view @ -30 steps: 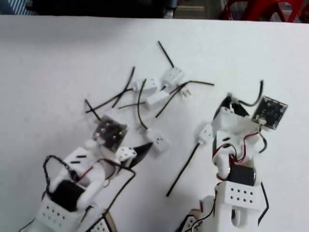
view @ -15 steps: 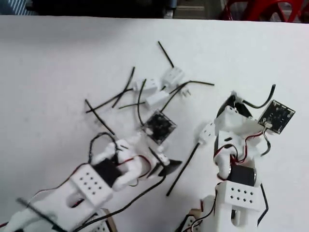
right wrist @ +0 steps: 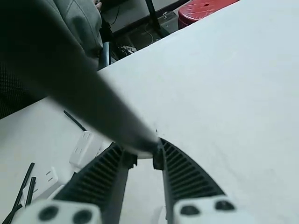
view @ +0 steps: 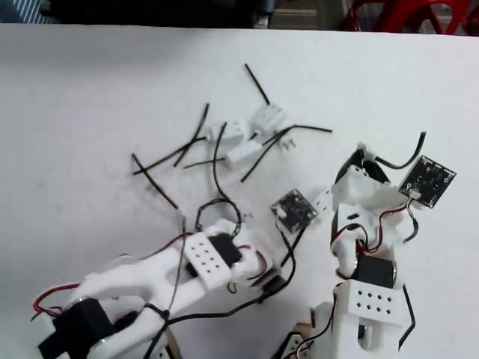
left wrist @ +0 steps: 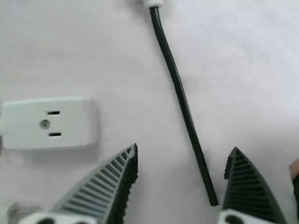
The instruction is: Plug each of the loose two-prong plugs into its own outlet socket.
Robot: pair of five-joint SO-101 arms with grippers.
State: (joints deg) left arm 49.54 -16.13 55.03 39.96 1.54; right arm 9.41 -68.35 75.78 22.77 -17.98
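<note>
Left tool (left wrist: 184, 149) swung rightward, apart, astride black cord (left wrist: 177, 88) running lengthwise away; right tool (right wrist: 156, 149) clamped on cable (right wrist: 84, 93).

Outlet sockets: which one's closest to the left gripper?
The lone socket, slots up, right beside the open left gripper; the other sockets cluster farther off, mid-table.

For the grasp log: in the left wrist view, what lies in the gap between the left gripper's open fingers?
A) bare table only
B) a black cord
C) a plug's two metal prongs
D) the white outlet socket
B: the black cord runs into the gap between the fingers of the open left gripper, while the white outlet socket lies outside them, off to one side.
</note>
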